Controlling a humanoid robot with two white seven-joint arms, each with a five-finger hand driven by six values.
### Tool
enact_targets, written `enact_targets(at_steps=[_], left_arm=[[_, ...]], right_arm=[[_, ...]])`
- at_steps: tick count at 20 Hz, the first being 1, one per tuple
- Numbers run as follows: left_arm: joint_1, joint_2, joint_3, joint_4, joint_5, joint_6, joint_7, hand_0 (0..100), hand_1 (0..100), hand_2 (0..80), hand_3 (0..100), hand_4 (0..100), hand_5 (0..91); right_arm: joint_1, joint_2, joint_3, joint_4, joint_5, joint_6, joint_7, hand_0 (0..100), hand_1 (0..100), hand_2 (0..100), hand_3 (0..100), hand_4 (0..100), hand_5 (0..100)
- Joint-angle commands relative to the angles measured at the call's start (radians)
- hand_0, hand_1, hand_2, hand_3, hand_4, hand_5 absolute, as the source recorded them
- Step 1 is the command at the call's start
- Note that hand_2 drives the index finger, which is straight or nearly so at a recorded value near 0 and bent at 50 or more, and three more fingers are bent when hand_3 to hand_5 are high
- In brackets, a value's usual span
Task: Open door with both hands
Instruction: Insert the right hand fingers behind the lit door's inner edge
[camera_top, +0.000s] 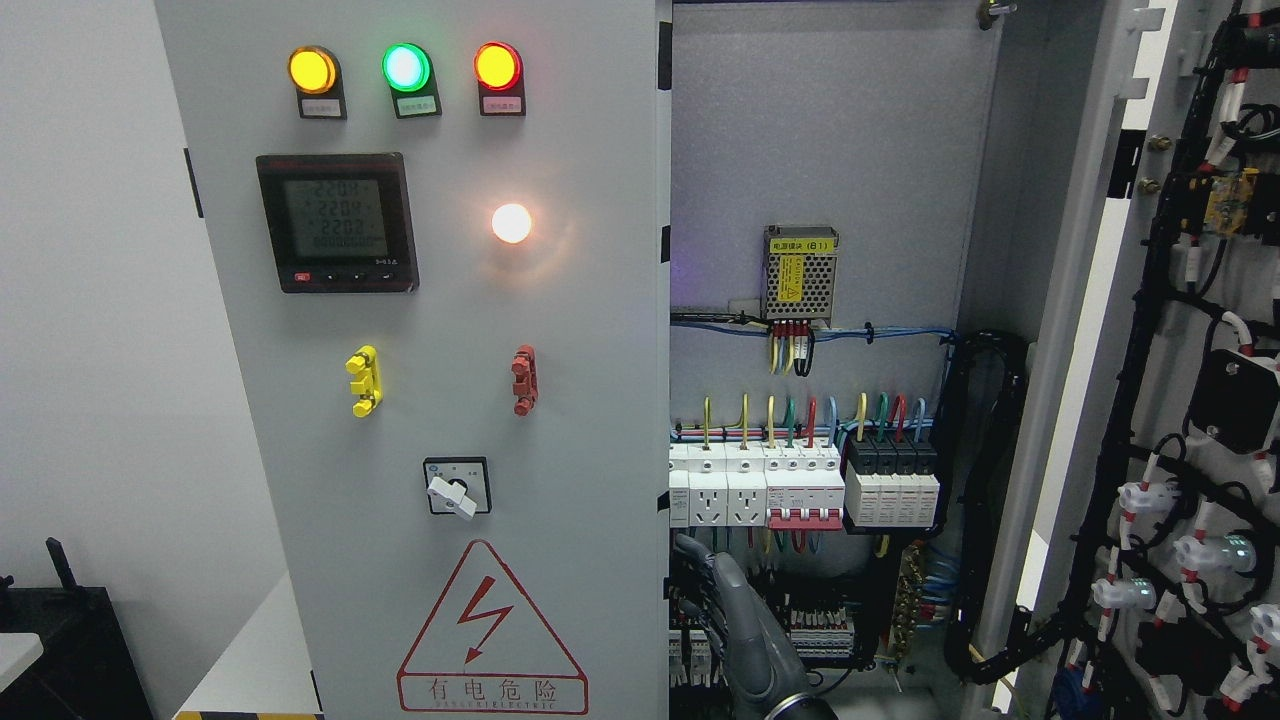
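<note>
1. I see the right door (1180, 400) swung wide at three o'clock, wiring exposed.
2. The left door (430, 400) stands closed at nine o'clock.
3. A hand (735, 625) rises at six o'clock by the left door's edge; I cannot tell its grip.

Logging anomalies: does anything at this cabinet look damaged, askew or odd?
Nothing looks damaged or askew. One oddity: the right hand sits inside the open compartment, by the closed left door edge, in front of wiring, while the indicator lamps glow.
</note>
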Motion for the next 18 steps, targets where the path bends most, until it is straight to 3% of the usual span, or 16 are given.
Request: enact_targets(at_steps=[1,11,14,18], left_arm=[[0.031,0.0,-0.012,-0.009,0.001,0.0,0.0,0,0,0.0,0,3,0.0],[0.032,0.0,-0.012,-0.009,0.001,0.0,0.0,0,0,0.0,0,3,0.0],[0.031,0.0,-0.012,-0.009,-0.001,0.0,0.0,0,0,0.0,0,3,0.0],[0.031,0.0,-0.012,-0.009,-0.001,0.0,0.0,0,0,0.0,0,3,0.0]], right_arm=[[-0.011,-0.002,0.007,0.019,-0.011,0.002,0.005,0,0,0,0,0,0],[-0.043,-0.006,0.006,0.054,-0.042,0.002,0.008,0,0,0,0,0,0],[-0.049,-0.009,0.001,0.071,-0.042,0.001,0.044,0,0,0,0,0,0],[-0.051,-0.012,-0.008,0.092,-0.043,-0.001,0.049,0,0,0,0,0,0]])
